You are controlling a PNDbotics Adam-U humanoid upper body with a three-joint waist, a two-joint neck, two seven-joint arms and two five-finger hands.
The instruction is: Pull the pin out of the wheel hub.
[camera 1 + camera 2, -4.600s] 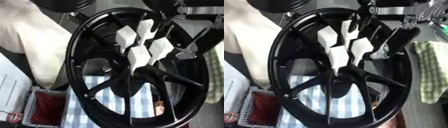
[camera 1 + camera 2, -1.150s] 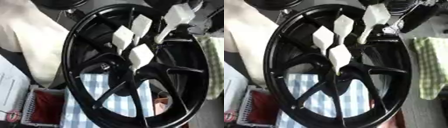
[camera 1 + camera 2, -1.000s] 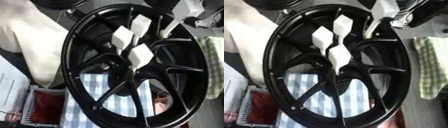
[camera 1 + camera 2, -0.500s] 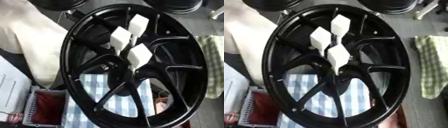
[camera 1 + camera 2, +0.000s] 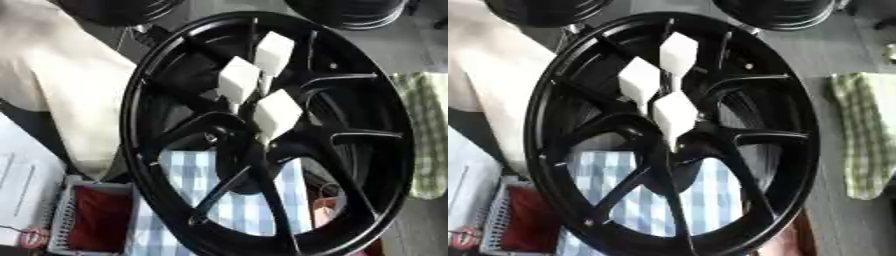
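Observation:
A large black wheel hub (image 5: 262,135) fills both views, its spokes meeting at a centre a little below the middle. Three white pins with flat diamond-shaped heads stand in the centre: one at the top (image 5: 273,49), one to its lower left (image 5: 238,80), one lowest and nearest the centre (image 5: 276,112). Neither of my hands shows in either view.
A blue and white checked cloth (image 5: 245,200) lies under the hub. A green checked cloth (image 5: 866,135) lies at the right. A beige cloth (image 5: 61,90) covers the left side. A wire basket with a red thing (image 5: 92,220) sits at the lower left. Other black wheels (image 5: 776,12) stand behind.
My right hand, holding a white pin at the upper right of the hub a second ago, has gone up out of view with it. Three pins stay in the hub.

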